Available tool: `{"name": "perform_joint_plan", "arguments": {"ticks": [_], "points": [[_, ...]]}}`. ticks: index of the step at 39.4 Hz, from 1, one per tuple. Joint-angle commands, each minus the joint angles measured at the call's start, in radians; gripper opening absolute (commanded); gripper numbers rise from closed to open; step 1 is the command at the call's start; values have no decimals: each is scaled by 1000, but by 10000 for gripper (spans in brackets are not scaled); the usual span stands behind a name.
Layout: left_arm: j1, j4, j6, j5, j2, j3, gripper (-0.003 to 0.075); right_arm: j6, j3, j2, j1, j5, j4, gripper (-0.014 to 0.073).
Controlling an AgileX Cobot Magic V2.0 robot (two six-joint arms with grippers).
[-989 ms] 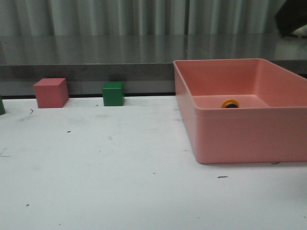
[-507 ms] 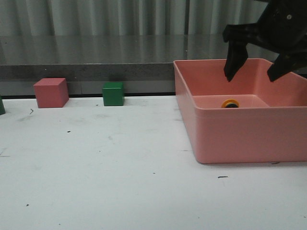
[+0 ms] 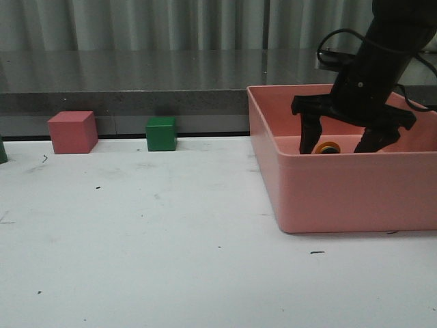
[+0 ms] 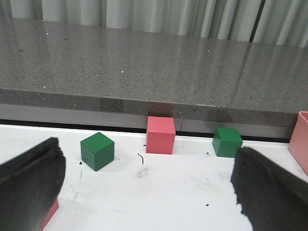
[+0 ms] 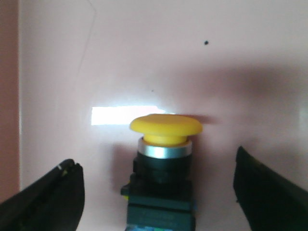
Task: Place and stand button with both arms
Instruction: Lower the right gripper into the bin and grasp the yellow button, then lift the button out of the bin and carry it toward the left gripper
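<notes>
The button [image 3: 328,147] lies on its side on the floor of the pink bin [image 3: 341,195], only its yellow-orange cap showing over the front wall. In the right wrist view the button [image 5: 162,168] shows a yellow cap, a silver collar and a black base. My right gripper [image 3: 332,146] is down inside the bin and open, with one finger on each side of the button and not touching it; the right wrist view shows it too [image 5: 156,166]. My left gripper [image 4: 149,192] is open and empty, high over the white table, and out of the front view.
A pink cube [image 3: 72,132] and a green cube [image 3: 161,133] stand at the table's back edge, below a grey ledge. The left wrist view shows the pink cube [image 4: 160,134], two green cubes [image 4: 97,151] [image 4: 227,142] and the bin's edge [image 4: 301,139].
My right arm came in from the upper right and went down into the bin. Its open fingers now straddle the button. The button and cubes have not moved.
</notes>
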Motion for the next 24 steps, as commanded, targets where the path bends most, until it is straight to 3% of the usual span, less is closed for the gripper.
{"name": "perform_joint_plan", "arguments": {"ticks": [1,5,11,14,24], "points": [[2,-4,-8,-81,9,-38,672,0,-35,-44,-3,-18,6,643],[2,-4,-8,-81,9,-38,672,0,-35,-42,-3,-13,6,573],[2,-4,-8,-81,9,-38,672,0,-35,-42,-3,4,6,325],[2,-4,-8,-81,9,-38,672,0,-35,-44,-3,5,6,242],[2,-4,-8,-81,9,-38,672,0,-35,-117,-3,12,6,220]]}}
